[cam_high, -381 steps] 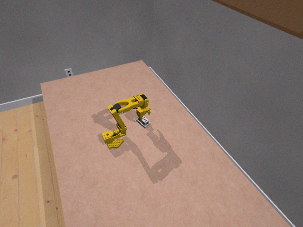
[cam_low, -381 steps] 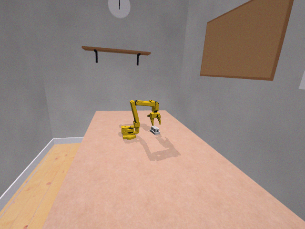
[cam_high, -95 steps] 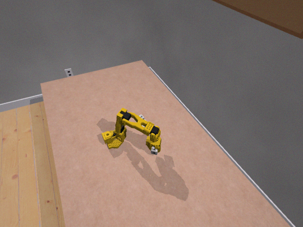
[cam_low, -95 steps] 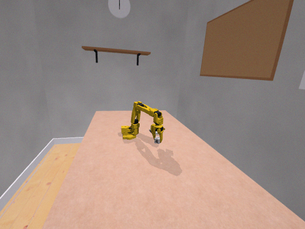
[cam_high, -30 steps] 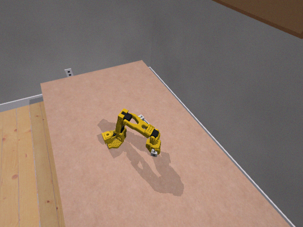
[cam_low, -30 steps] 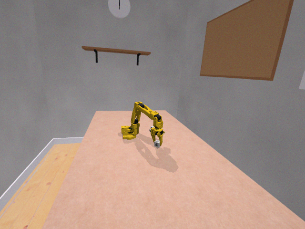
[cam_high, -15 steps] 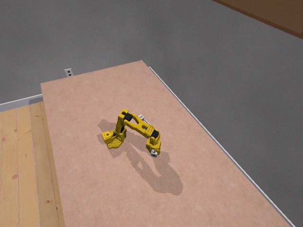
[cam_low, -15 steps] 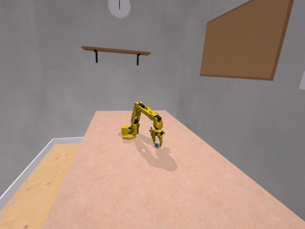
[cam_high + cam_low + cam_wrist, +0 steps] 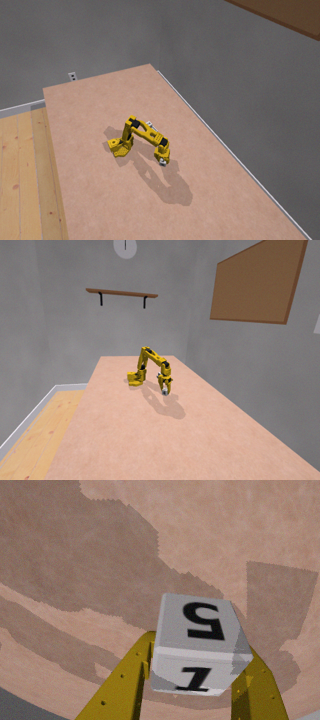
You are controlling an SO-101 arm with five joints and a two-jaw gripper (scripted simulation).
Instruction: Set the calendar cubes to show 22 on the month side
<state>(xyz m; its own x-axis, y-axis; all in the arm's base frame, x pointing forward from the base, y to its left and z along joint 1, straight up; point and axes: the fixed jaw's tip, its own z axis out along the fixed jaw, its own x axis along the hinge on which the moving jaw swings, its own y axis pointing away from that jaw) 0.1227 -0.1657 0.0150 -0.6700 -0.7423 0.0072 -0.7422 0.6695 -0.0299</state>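
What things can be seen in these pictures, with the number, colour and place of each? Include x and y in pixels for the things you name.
number cube (image 9: 164,391) (image 9: 192,625): one, white with black digits, between the tool's fingers
calendar part (image 9: 149,124): one, white, behind the arm, partly hidden
table (image 9: 103,103) (image 9: 129,441): one, pinkish, under the arm
wall shelf (image 9: 121,292): one, brown, far wall
board (image 9: 250,289): one, brown, right wall
wall socket (image 9: 72,76): one, white, beyond the table
arm (image 9: 144,133) (image 9: 155,357): one, yellow and black, on the table
tool (image 9: 165,391) (image 9: 192,665): one, yellow, arm's end
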